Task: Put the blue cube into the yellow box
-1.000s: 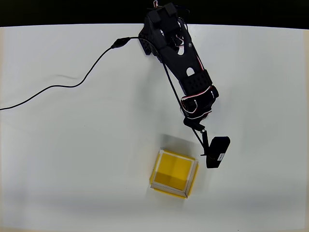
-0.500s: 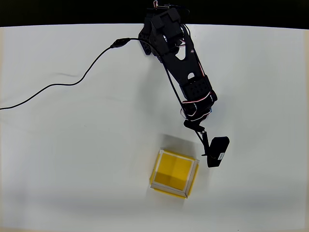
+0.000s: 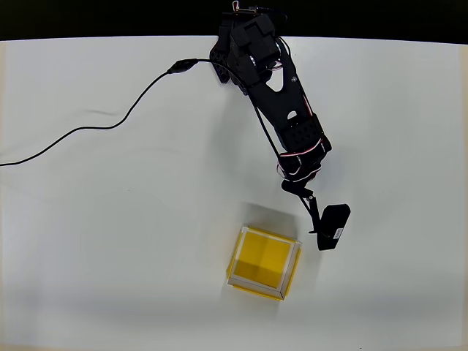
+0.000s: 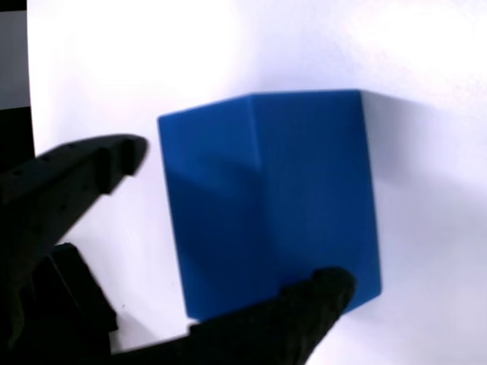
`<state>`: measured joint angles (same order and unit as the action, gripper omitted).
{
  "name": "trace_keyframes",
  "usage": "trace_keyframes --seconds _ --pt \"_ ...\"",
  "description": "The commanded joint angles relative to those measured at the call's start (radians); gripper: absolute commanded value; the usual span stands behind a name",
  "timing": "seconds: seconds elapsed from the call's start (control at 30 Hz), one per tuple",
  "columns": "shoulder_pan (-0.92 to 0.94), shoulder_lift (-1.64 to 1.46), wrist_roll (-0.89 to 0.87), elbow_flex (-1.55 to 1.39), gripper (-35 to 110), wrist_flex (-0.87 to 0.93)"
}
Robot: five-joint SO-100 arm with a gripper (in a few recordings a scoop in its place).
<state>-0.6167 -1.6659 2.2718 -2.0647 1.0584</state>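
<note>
**Cube framed between the fingers, not yet lifted**

Overhead view: the black arm (image 3: 281, 110) reaches from the table's far edge down to a spot just right of the yellow box (image 3: 264, 262), which sits open and empty. The white table (image 3: 110, 219) carries a black cable (image 3: 95, 130); beyond the far edge is darkness.

Wrist view: the gripper (image 4: 228, 220) stands wide open, its fingers flanking the blue cube (image 4: 270, 201) resting on the table. Grasping, lifting and dropping remain.

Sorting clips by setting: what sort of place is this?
Probably a lab tabletop test rig: a bare white table, a small black arm with a trailing cable, and just a yellow box and blue cube.
</note>
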Motion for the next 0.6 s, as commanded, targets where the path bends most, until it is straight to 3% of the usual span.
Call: trace_keyframes --seconds 0.0,0.57 --pt "-0.017 -0.032 0.014 -0.005 42 -0.008" --pt "-0.025 -0.017 -0.020 -0.066 32 -0.170"
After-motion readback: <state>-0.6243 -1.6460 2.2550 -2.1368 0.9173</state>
